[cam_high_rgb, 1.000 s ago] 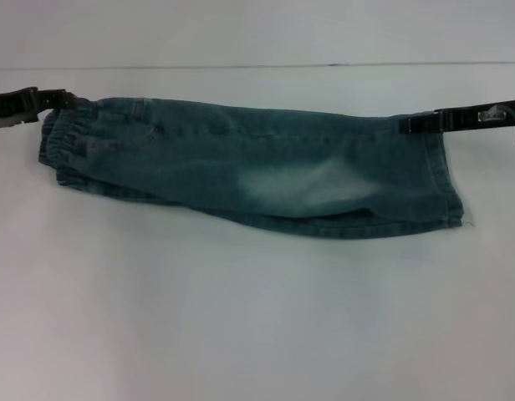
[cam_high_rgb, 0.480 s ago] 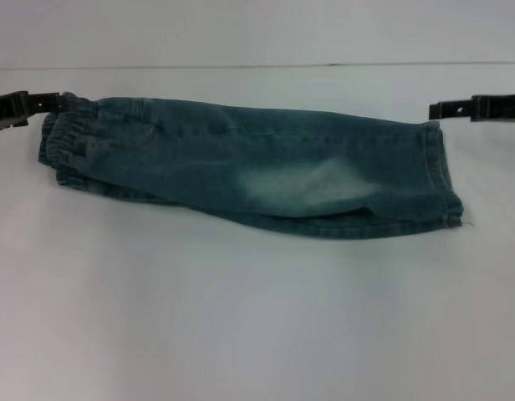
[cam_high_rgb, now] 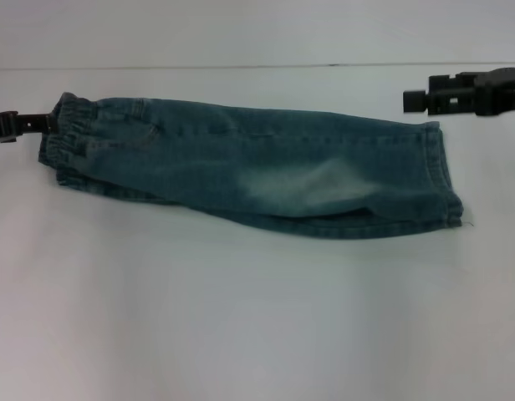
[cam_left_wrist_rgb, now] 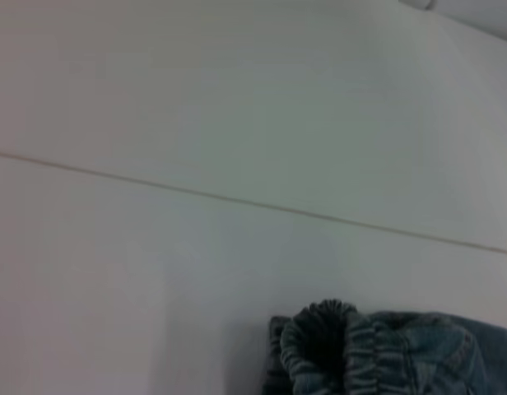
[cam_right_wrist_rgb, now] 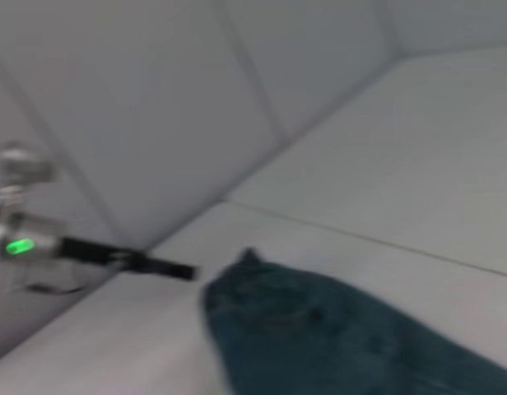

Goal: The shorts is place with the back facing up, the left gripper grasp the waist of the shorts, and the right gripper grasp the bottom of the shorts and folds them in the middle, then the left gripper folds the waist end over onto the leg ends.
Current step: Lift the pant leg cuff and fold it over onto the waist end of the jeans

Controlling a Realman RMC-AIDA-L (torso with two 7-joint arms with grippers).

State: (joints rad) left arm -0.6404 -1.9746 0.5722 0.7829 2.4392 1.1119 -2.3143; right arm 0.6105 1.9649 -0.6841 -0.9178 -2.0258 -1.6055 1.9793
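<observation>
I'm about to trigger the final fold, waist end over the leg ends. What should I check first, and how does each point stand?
1. Shorts folded lengthwise, lying flat on the table: ok.
2. Left claw at the waistband: ok, its tip meets the ruffled edge.
3. Left claw closed on the fabric: cannot tell.
4. Right claw off the leg ends: ok, it sits apart, beyond them.
5. Leg ends stacked evenly: not ok, the lower layer sticks out.
</observation>
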